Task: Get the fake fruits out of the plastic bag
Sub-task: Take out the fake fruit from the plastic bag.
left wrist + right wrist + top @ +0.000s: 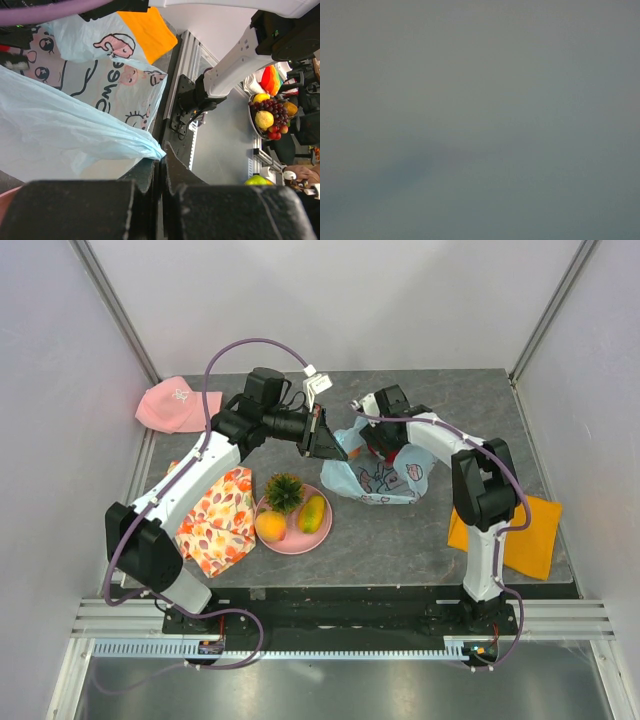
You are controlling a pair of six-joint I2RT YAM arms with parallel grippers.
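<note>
Right jaws possibly inside plastic bag [376,483]

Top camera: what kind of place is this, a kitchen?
Probably a robot practice lab, not a kitchen. A left arm and right arm are bolted at the edge of a grey table, plain white panels box it in, and glossy fake fruits sit on a pink plate.
</note>
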